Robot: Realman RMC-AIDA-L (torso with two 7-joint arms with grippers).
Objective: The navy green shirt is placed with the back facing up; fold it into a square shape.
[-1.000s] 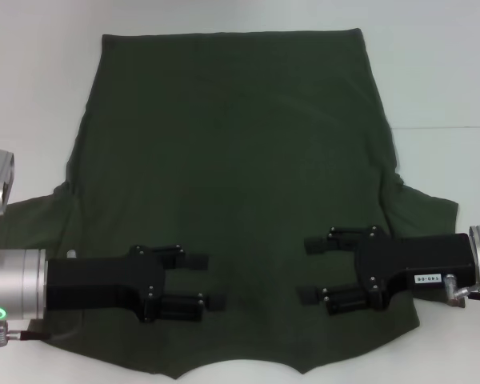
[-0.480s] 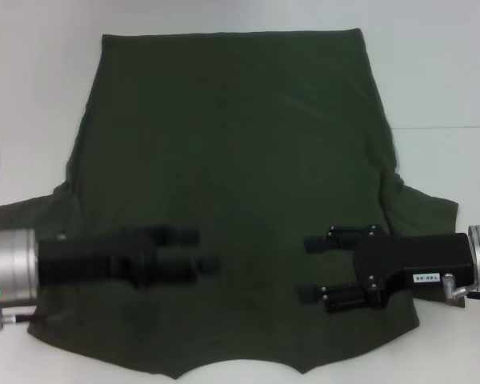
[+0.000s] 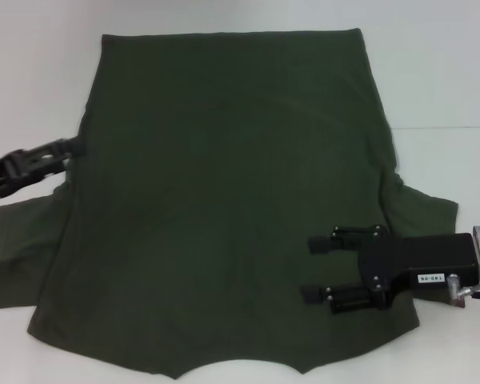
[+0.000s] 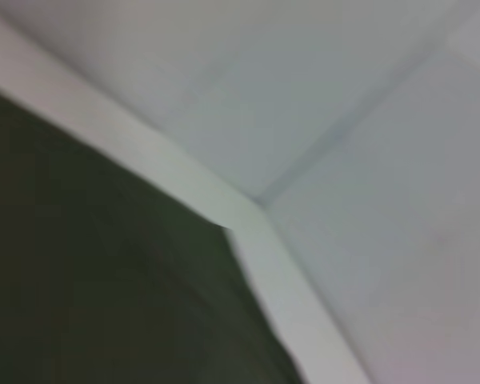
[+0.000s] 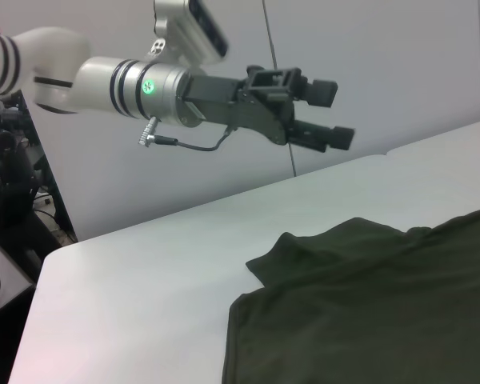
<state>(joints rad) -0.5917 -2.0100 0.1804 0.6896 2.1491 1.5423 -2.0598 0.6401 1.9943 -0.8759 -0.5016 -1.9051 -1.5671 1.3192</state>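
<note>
Olive-green and matte, the navy green shirt (image 3: pixel 232 200) lay spread flat on the white table (image 3: pixel 432 72), hem at the far edge, collar nearest the robot, sleeves out to either side.

On the left, the left gripper (image 3: pixel 24 166) hung raised over the shirt's left edge, just above the left sleeve (image 3: pixel 20 248); the right wrist view showed its fingers (image 5: pixel 324 92) spread apart, holding nothing, well clear of the cloth.

Judging by its soft drape and faint creases, the fabric would be light and limp, sagging and sliding wherever it was not supported. Sleeve edges, shoulder and hem corners looked the sensible places to pinch.

On the right, the right gripper (image 3: pixel 314 270) hovered low over the shirt's near right part, beside the right sleeve (image 3: pixel 424 210), jaws parted and empty, pointing inward across the cloth.
</note>
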